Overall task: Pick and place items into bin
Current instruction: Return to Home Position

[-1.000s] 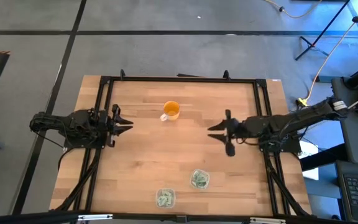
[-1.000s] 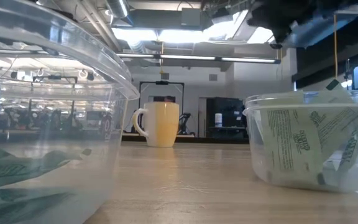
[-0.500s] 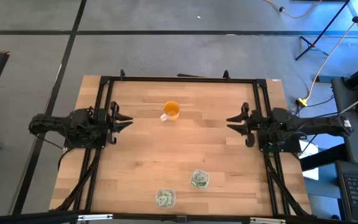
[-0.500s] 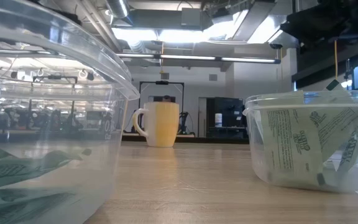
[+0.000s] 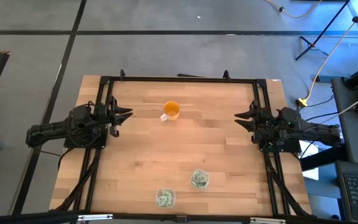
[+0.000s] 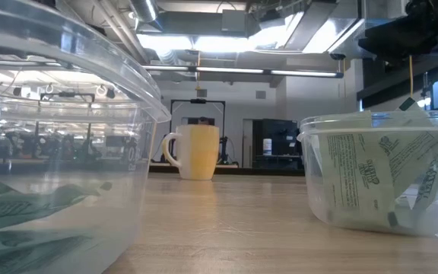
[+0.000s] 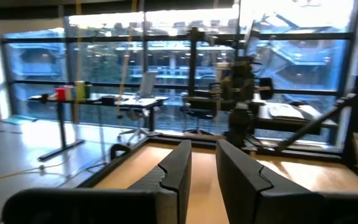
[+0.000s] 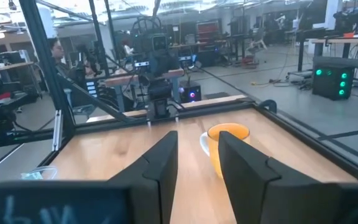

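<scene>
Both arms sit at their own sides of the tabletop (image 5: 185, 149) and carry nothing. The left fingers (image 7: 178, 171) stand with a narrow gap between them and the right fingers (image 8: 165, 158) with a slightly wider one; both gaps are empty. I find no loose piece on the wood. All the packets (image 6: 365, 176) that I can see are inside the left bin (image 5: 165, 198) or the right bin (image 5: 199, 179). The bins stand near each other, well apart from both pairs of fingers and to one side of the line between them. I judge the packets to be very light, thin and soft, easy to bend and quick to slide on bare wood. So I would pinch one by a free edge or corner, not press on its flat face. In the right bin they lean upright against the wall, which leaves their edges easy to reach. The orange cup (image 5: 171, 110) stands ahead of the left fingers, nearer to them than to the right ones. I think it is the only thing that could block a reach.
</scene>
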Robot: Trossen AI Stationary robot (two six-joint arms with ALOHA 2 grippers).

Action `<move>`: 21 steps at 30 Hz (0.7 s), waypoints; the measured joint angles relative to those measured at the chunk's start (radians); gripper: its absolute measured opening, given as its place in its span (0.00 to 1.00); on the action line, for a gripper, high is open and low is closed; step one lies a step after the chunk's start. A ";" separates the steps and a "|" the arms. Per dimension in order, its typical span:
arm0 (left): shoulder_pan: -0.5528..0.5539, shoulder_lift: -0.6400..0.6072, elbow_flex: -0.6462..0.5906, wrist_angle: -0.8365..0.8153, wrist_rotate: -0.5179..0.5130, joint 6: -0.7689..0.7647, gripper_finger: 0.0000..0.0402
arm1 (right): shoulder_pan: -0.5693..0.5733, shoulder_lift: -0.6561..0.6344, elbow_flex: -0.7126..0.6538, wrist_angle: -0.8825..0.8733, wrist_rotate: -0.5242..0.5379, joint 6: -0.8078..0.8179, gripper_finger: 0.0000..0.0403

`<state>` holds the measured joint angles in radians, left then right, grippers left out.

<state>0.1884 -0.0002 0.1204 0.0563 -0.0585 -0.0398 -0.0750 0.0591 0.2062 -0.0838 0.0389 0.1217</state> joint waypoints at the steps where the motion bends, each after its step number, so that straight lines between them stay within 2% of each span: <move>1: 0.018 0.000 0.000 0.000 0.000 -0.002 0.17 | 0.000 -0.018 0.000 -0.023 0.000 0.002 0.30; 7: 0.081 0.000 0.000 -0.008 0.051 -0.045 0.17 | 0.000 -0.054 -0.002 -0.082 0.015 0.008 0.30; 16: 0.085 0.000 -0.099 0.128 0.052 -0.052 0.18 | 0.000 -0.057 -0.154 0.134 0.046 0.008 0.30; 21: 0.085 0.000 -0.112 0.103 0.042 -0.068 0.18 | 0.000 -0.056 -0.200 0.186 0.046 0.007 0.30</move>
<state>0.2733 -0.0002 0.0082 0.1595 -0.0168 -0.1080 -0.0750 0.0027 0.0063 0.1021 0.0853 0.1287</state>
